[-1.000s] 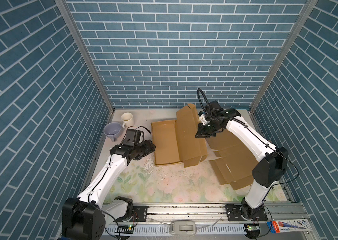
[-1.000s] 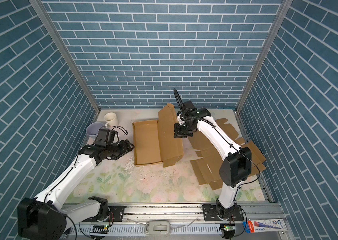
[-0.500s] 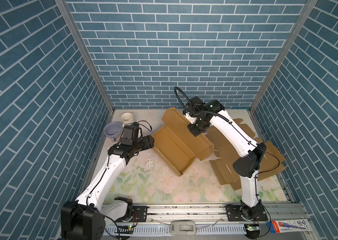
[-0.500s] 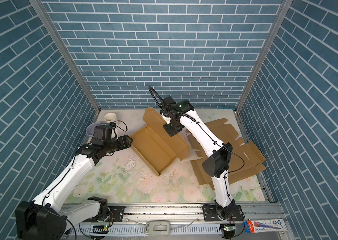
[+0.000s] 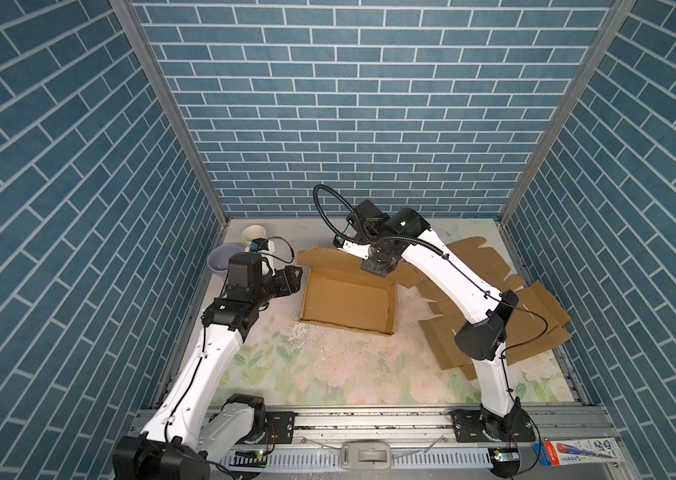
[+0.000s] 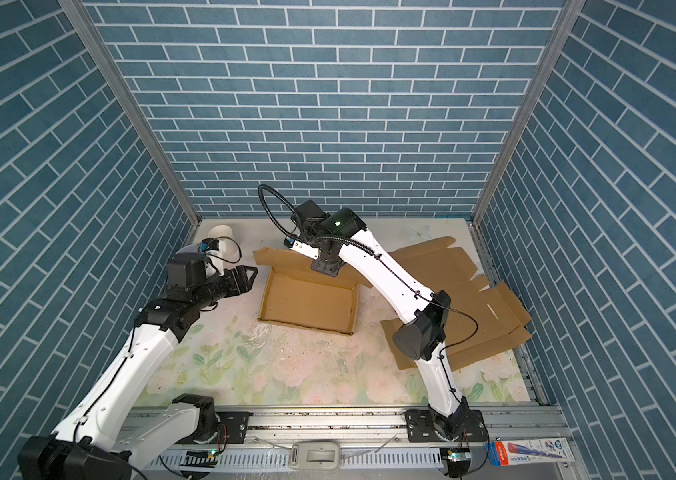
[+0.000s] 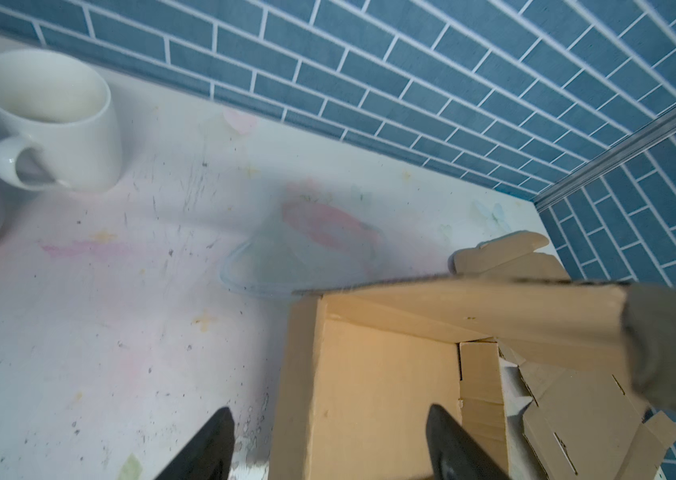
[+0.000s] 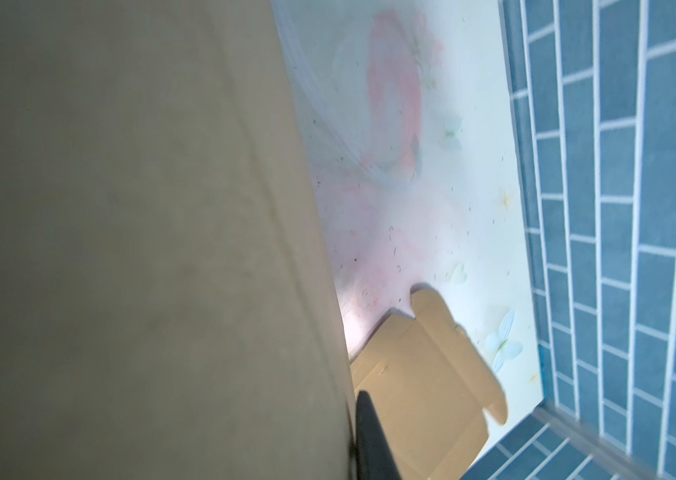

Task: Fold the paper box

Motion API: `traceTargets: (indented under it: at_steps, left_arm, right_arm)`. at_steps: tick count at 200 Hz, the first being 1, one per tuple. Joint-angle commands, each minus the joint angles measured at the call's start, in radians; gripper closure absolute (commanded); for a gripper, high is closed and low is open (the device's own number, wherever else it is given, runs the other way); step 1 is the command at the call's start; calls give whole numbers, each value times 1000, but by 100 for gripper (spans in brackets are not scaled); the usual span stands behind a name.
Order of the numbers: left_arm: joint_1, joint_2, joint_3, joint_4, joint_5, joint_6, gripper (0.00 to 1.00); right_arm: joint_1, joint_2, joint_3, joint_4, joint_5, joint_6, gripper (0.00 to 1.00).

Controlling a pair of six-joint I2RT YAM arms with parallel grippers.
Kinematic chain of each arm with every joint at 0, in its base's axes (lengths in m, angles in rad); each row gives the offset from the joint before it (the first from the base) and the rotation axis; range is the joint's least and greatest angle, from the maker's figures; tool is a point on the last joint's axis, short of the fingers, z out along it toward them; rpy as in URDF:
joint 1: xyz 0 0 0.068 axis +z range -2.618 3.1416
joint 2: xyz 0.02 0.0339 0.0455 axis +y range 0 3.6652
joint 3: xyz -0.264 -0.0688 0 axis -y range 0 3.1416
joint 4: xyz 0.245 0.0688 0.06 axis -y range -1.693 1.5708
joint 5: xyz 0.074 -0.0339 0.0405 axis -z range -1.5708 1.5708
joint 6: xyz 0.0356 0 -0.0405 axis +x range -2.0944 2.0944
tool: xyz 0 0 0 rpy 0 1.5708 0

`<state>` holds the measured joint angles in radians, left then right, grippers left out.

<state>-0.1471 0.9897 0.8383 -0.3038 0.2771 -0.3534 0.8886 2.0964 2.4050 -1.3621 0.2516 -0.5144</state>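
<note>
Blue brick walls ring the bench [image 5: 328, 365]. Its middle holds the half-made box [image 5: 349, 303], open on top. The right hand [image 5: 376, 268] pinches the back flap [image 5: 334, 259]. The left hand [image 5: 295, 274] waits wide open, empty, beside the box. Next, likely, fold that flap in. Earlier the box sat crooked; now it's straight.

- Both top views hang high over the front rail [image 5: 369, 419], at the frame's lower edge, looking steeply down toward the back wall [image 5: 349, 124]; they share the whole table [image 5: 328, 374].
- The left wrist view looks low and close across the paper box [image 7: 369, 395].
- The right wrist view presses against that box.
</note>
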Motion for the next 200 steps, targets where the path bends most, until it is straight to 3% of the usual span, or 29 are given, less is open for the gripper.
traceTargets:
  at_steps: [1, 26, 54, 80, 120, 150, 200]
  left_arm:
    - [7, -19, -90, 102, 4, 85, 27]
    - [7, -60, -194, 177, -8, 117, 28]
    - [7, -119, -290, 287, 2, 187, 28]
    - [8, -108, -283, 249, 26, 249, 28]
    - [9, -148, -294, 212, 42, 241, 28]
    - [9, -162, -313, 203, 37, 231, 27]
    - [9, -113, -314, 251, 42, 219, 27]
  right_arm:
    - [-7, 4, -63, 72, -40, -177, 89]
    - [-14, 32, -69, 61, -102, -230, 82]
    - [-25, 64, -40, 11, -160, -252, 68]
    - [-28, 76, -25, 6, -183, -236, 57]
    - [-63, 25, -23, 43, -247, -172, 43]
    - [-111, -64, -53, 94, -386, -109, 39]
    - [-237, -278, -283, 248, -604, -34, 37]
